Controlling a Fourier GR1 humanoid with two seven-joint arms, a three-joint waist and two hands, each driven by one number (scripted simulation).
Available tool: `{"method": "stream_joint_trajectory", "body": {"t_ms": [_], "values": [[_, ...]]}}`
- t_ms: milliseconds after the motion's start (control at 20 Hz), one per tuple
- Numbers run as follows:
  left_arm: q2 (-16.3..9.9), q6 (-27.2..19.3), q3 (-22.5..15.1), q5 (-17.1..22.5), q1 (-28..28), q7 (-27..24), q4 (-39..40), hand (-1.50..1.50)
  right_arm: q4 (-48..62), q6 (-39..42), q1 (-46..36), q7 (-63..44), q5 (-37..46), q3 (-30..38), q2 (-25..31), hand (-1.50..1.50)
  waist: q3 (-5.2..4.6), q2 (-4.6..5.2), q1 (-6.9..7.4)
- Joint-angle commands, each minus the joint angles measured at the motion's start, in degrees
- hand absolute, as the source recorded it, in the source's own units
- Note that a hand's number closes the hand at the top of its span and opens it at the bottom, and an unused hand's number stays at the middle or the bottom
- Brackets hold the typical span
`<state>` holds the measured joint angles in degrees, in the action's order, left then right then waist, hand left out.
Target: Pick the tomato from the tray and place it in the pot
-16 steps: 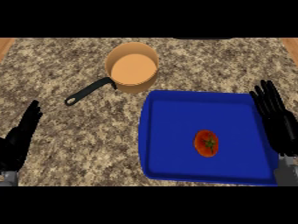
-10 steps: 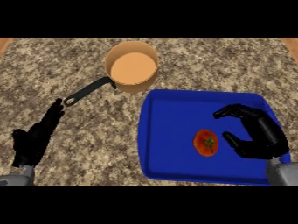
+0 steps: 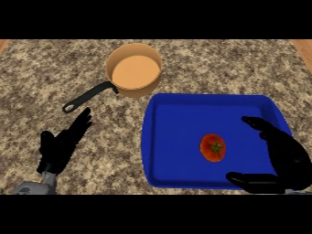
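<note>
**Inspector:** One tomato, is it in hand or not?

**Operator:** Not in hand. From my station the tomato (image 3: 213, 147) lies on the floor of the blue tray (image 3: 185, 107), right of centre in the frame, green stem mark facing up. My right hand (image 3: 288, 157) sits at lower right over the tray, spread in an open cup: fingers arched above and to the right of the tomato, thumb reaching in along the tray's near rim below it. I see a gap between hand and tomato on every side; nothing is pinched.

**Inspector:** And the other hand?

**Operator:** My left hand (image 3: 62, 145) is at lower left over the speckled counter (image 3: 36, 82), fingers straight and together, holding nothing.

**Inspector:** Destination?

**Operator:** The pot (image 3: 135, 71) stands at upper centre, just beyond the tray's far left corner, its dark handle (image 3: 87, 97) pointing down-left.

**Inspector:** Risks?

**Operator:** In my judgement, three. Closing off-centre could roll the tomato away across the smooth tray. The thumb, low at the rim, could catch the tray wall and shift the tray. On the carry, a low path could clip the pot's rim.
</note>
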<state>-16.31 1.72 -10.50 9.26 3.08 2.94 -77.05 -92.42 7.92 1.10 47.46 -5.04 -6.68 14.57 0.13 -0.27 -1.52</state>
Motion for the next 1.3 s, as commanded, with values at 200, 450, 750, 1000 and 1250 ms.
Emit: {"method": "stream_joint_trajectory", "body": {"t_ms": [200, 450, 750, 1000, 1250], "values": [[1.93, 0.56, -0.64, -1.02, 0.87, 0.87, 1.21, 0.0, -17.1, 3.53, 10.45, -10.37, 3.13, 1.01, 10.1, -1.5, -0.24, 0.06, 0.57], [3.34, -1.47, -2.4, -2.27, 1.05, 6.31, -4.42, 0.0, -21.55, 5.42, 13.19, -22.94, 3.28, -0.1, 12.37, -1.5, -0.15, 0.08, 1.29], [3.14, 1.62, -0.13, -2.0, 3.8, 3.36, 2.11, 0.0, -16.67, 8.31, 3.33, -37.89, 2.1, -3.8, 11.78, -1.5, -0.18, 0.44, 1.83], [2.45, 2.68, 0.23, -1.23, 2.96, 4.84, -0.75, 0.0, -11.38, 13.74, -1.44, -41.09, 8.57, -7.56, 15.89, -1.5, -0.16, 0.45, 2.35], [4.39, 1.4, 1.2, -3.27, 3.29, 5.35, -1.25, 0.0, -0.18, 14.16, -5.6, -35.42, 16.2, -8.66, 10.83, -1.5, -0.12, 0.3, 1.75]]}}
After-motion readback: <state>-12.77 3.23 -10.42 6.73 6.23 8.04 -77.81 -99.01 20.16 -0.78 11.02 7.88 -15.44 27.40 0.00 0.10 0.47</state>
